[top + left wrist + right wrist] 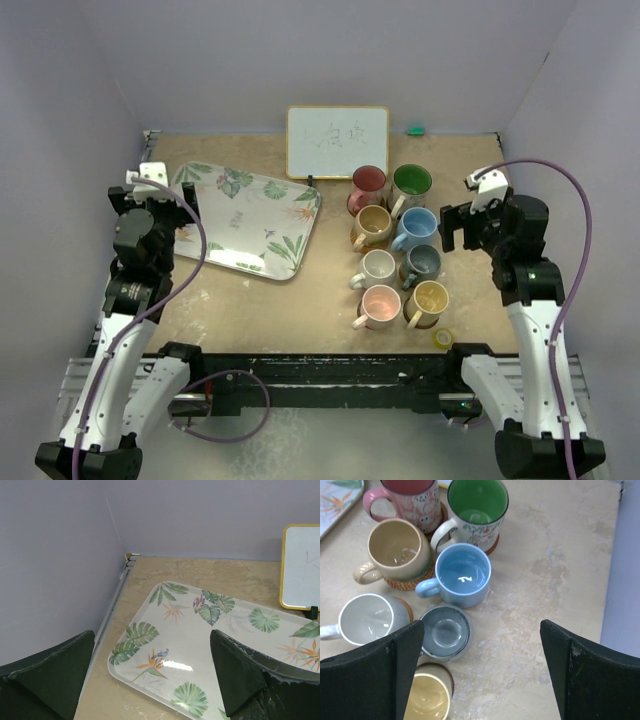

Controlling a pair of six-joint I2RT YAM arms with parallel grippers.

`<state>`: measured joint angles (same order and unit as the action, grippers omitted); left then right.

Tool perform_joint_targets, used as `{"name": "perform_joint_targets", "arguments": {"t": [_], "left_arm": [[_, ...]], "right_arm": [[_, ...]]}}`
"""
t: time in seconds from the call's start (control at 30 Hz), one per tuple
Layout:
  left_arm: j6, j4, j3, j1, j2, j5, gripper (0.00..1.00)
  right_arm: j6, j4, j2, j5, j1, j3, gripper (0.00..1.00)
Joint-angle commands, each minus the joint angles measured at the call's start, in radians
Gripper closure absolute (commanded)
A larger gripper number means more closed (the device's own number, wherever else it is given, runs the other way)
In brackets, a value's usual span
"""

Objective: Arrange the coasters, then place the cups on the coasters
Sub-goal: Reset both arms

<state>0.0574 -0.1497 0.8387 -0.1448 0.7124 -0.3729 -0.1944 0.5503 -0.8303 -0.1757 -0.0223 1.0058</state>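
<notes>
The only writing in sight is on the small yellow-framed whiteboard (337,141) propped at the far edge of the table (455,155). A few faint grey handwritten strokes cross its middle, too pale and small for me to read. The pink mug (412,502) carries little white printed figures, pictures rather than letters. Nothing else legible.

Eight mugs (381,307), one tray (250,215), one whiteboard (337,141), one tape roll (443,338); coasters (410,583) mostly hidden underneath, uncountable.
</notes>
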Motion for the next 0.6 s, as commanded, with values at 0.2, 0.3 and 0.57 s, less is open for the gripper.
{"name": "perform_joint_targets", "arguments": {"t": [0.2,0.3,0.57], "left_arm": [[0.033,-0.011,0.012,0.015,-0.049,0.094,0.07],[0.033,-0.019,0.003,0.024,-0.064,0.12,0.07],[0.037,-0.022,-0.032,0.051,-0.078,0.155,0.07]], "right_arm": [[-0.003,-0.081,0.106,0.027,0.001,-0.04,0.0],[-0.012,-0.092,0.144,0.06,0.0,-0.053,0.0],[-0.017,-0.105,0.208,0.071,0.001,-0.094,0.0]]}}
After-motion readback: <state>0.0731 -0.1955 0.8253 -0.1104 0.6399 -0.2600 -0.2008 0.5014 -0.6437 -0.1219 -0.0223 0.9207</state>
